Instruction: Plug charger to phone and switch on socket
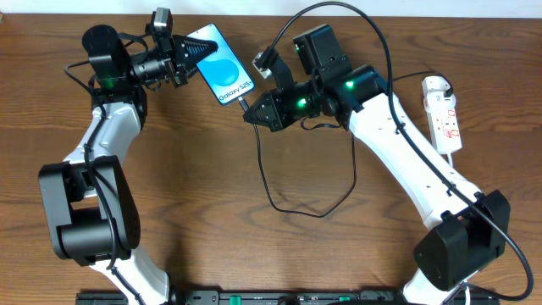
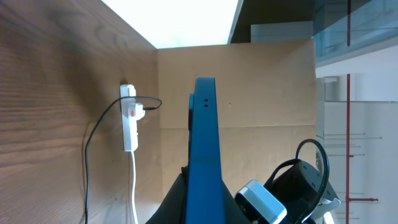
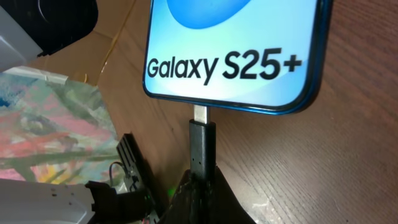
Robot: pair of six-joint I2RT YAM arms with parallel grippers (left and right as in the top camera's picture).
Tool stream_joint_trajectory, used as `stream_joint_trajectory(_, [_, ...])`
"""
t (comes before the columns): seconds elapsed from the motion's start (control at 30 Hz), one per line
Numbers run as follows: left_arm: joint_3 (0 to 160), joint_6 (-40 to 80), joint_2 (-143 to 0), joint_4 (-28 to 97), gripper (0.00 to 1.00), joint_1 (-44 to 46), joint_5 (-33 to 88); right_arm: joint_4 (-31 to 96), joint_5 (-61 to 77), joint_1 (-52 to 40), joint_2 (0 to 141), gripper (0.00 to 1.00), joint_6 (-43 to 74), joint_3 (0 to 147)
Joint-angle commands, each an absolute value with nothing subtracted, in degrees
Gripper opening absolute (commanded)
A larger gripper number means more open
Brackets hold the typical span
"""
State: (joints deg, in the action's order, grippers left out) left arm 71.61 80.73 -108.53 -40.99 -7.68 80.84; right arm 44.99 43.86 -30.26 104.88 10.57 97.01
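Edge-on phone (image 2: 204,140) clamped in end effector (image 2: 202,196); socket (image 2: 129,121) beyond.

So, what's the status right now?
Left gripper shut on phone. Right gripper shut on charger, tip at port, metal showing. Socket untouched, nothing blocking.

The phone (image 1: 222,69), upper centre of the overhead frame, has a pale blue screen with a deeper blue swirl. Seen close, its lower band is pale with black "Galaxy S25+" lettering inside a dark blue rim. The charger (image 1: 269,182) is black, its tip (image 3: 200,115) silver. The socket (image 1: 444,110), at the right edge, is white with red marks and a white cord (image 2: 133,186). The counter (image 1: 254,263) is brown wood grain. The left arm (image 1: 114,135) and right arm (image 1: 398,161) are white and black, the right one with green lights.
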Motion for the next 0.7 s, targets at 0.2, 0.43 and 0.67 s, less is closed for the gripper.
stream_joint_trajectory(0.2, [72.2, 78.8, -107.5, -41.6, 0.07, -6.0, 82.2, 44.4, 44.1, -30.4, 104.3, 0.01, 11.8, 97.0])
stream_joint_trajectory(0.43, [72.2, 76.2, -107.5, -41.7, 0.07, -6.0, 84.4, 44.3, 44.1, -29.6, 104.3, 0.01, 12.0, 97.0])
stream_joint_trajectory(0.67, [72.2, 74.6, -107.5, -41.6, 0.07, -6.0, 85.4, 43.2, 44.1, -29.5, 104.3, 0.01, 12.2, 97.0])
